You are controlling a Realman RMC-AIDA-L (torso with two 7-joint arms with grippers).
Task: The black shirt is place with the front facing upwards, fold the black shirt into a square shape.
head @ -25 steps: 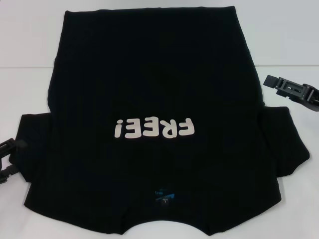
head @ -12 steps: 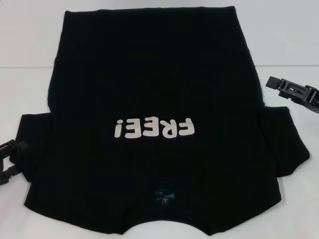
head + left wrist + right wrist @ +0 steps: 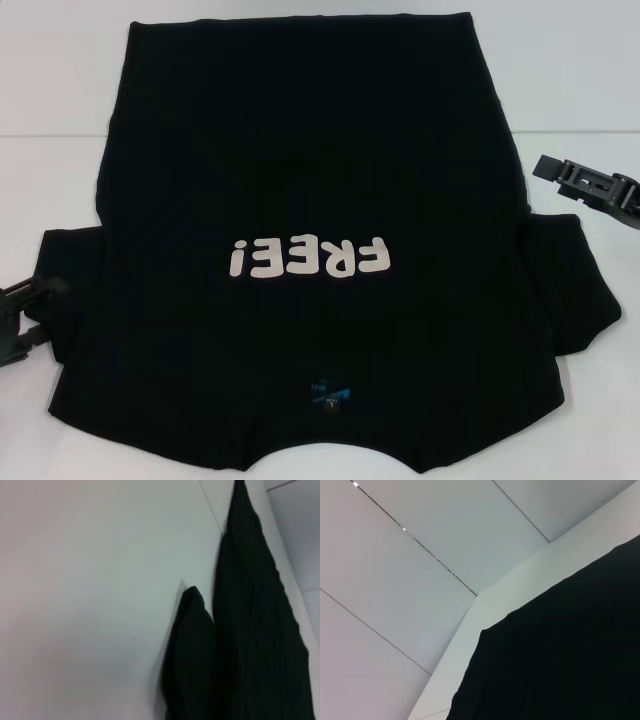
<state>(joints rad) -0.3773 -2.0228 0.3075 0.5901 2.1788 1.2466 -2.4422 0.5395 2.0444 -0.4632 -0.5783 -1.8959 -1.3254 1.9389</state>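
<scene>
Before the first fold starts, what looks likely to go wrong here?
1. The left gripper sits at the left sleeve edge of the large black cotton T-shirt; a pinch may catch one layer only.
2. The right gripper is off the cloth over the white table, so the two sides might fold unevenly.
3. The collar end lies just inside the head view's lower edge.

Shirt (image 3: 300,150): matt black cloth, finely ribbed; white lettering (image 3: 307,258) smooth, apparently printed. Table (image 3: 60,90): smooth, faintly glossy white.
</scene>
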